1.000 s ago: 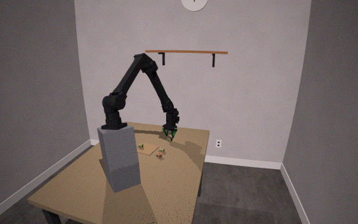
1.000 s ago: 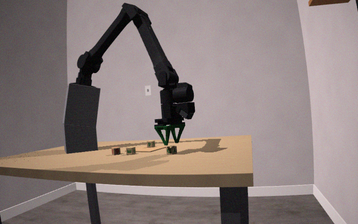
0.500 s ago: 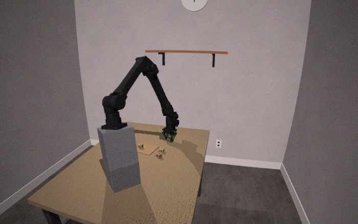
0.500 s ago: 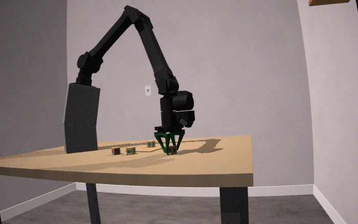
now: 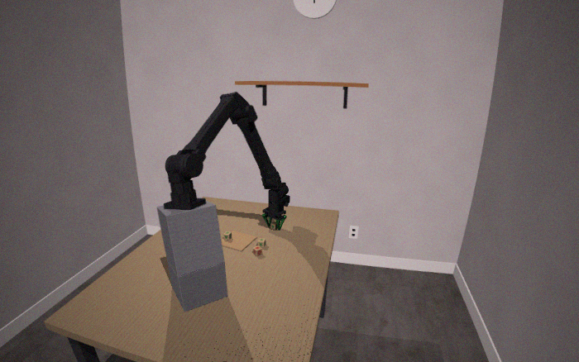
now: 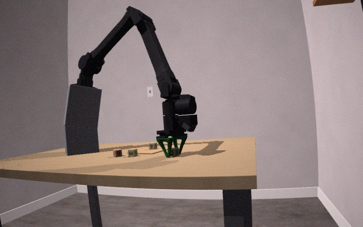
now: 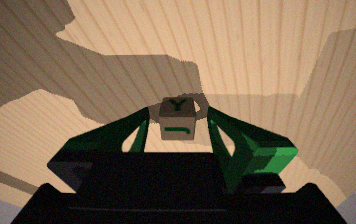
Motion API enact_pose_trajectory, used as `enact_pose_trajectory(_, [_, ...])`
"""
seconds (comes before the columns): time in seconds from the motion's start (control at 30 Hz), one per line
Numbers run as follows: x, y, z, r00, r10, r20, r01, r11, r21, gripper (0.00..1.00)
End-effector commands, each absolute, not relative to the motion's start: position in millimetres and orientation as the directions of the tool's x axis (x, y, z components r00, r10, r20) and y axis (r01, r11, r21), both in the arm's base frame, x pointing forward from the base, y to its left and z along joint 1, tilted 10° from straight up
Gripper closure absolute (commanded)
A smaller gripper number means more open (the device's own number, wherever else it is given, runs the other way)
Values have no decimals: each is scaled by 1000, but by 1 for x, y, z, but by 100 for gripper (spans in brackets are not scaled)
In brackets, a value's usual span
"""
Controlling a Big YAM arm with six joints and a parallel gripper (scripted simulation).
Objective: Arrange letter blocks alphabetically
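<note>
My gripper [image 5: 273, 226] [image 6: 172, 154] [image 7: 178, 112] is open and down at the table, its green fingers on either side of a wooden block with a green Y on top [image 5: 273, 223] [image 6: 175, 151] [image 7: 177, 131]. There are gaps between the fingers and the block. This block sits on bare table beyond the tan mat [image 5: 241, 243] [image 6: 157, 151]. One green-lettered block [image 5: 227, 235] [image 6: 153, 145] stands on the mat. Another green-lettered block [image 5: 260, 242] [image 6: 132, 152] and a red-marked block [image 5: 257, 250] [image 6: 117, 152] stand off the mat, close together.
The arm's grey pedestal [image 5: 193, 251] [image 6: 81, 120] stands on the wooden table [image 5: 256, 307] [image 6: 213, 166] beside the mat. The table's far edge lies just behind the gripper in the top view. A shelf [image 5: 300, 83] hangs on the wall.
</note>
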State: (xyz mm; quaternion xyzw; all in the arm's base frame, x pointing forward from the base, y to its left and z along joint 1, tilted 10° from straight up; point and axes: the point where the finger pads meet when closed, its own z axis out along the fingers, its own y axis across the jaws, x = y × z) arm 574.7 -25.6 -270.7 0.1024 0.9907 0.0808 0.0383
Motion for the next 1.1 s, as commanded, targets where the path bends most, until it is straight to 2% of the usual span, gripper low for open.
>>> enact_pose_trajectory(0.0, [604, -24, -256, -970, 210, -118, 188, 967, 174, 35])
enact_pose_trajectory(0.17, [604, -24, -256, -970, 210, -118, 188, 967, 174, 35])
enact_pose_trajectory(0.2, [604, -24, -256, -970, 210, -118, 188, 967, 174, 54])
enact_pose_trajectory(0.73, [604, -24, -256, -971, 210, -118, 188, 967, 174, 54])
enact_pose_trajectory(0.77, [604, -24, -256, -971, 210, -118, 188, 967, 174, 74])
enact_pose_trajectory(1.07, [604, -24, -256, -971, 210, -118, 188, 967, 174, 74])
